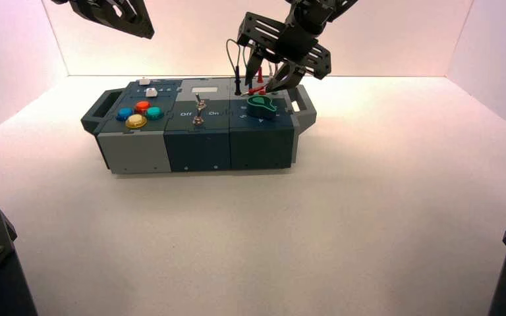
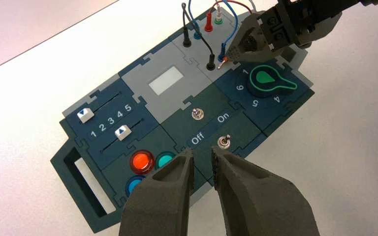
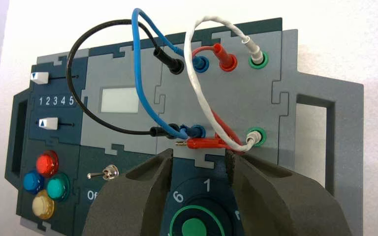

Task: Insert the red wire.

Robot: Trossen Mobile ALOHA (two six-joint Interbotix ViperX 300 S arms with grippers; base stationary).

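1. Over the box's (image 1: pixel 197 141) wire section, just behind the green knob (image 1: pixel 261 105), the right gripper (image 3: pixel 199 164) hangs with its jaws spread wide and nothing between them.
2. Lying flat on the panel just beyond those fingertips is the loose plug (image 3: pixel 204 143) of the red wire (image 3: pixel 225 130), its bare metal pin pointing sideways toward the blue plug (image 3: pixel 193 131) beside it (not down into any socket). The lead's other end (image 3: pixel 222 55) stands seated in the back row of sockets, between a blue plug and the white wire's (image 3: pixel 192 83) plug.
3. From the left wrist view the right gripper's fingertips sit right at that loose red plug, touching or nearly so; I cannot tell which.
4. The left gripper (image 2: pixel 203 160) hovers apart high over the box's left end, fingers narrowly parted, holding nothing.
5. Judged risks from here:
   - The plug lies on its side, so closing on it may pinch it crooked, and a tilted pin would skid across the panel rather than enter a hole.
   - The white and blue wires cross very near the red plug; a jaw could catch one and tug a seated plug loose.
   - Squeezing near the tip could flick the small plug away.
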